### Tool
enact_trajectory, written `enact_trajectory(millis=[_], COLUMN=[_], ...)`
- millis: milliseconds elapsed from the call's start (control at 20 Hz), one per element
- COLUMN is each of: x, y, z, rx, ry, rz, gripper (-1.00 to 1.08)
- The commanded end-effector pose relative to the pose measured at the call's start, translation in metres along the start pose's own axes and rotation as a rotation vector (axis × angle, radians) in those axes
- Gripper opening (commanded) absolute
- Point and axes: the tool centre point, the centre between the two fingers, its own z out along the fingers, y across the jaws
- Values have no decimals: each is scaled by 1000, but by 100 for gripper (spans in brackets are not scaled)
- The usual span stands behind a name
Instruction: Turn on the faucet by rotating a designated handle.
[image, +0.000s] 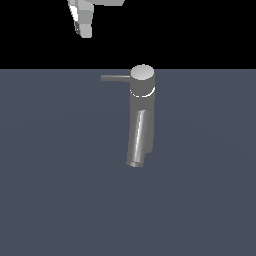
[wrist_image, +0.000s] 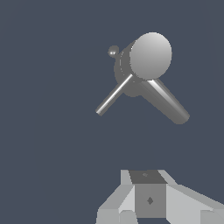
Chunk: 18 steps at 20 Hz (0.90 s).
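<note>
Nothing of the task looks done: the hand (image: 83, 22) hangs well apart from the faucet (image: 142, 112) on the tabletop (image: 50, 175), its open-or-clenched state unclear, and the handle (image: 115, 78) waits untouched for grasping and turning.

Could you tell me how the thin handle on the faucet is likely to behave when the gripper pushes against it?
The handle looks like a straight rigid metal rod, so it should probably not flex. Its smooth, shiny surface may let a finger slide along it. Being joined to the capped top of the faucet, it will likely swing around that upright axis rather than come free. The gripper is clear of it.
</note>
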Motion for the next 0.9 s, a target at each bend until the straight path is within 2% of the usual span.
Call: enact_trajectory(millis=[0,850], x=[4,43], y=[-7,-44], z=[10,64], rx=[19,120], ry=[21,146], rz=[66,442], gripper=[-100,-100])
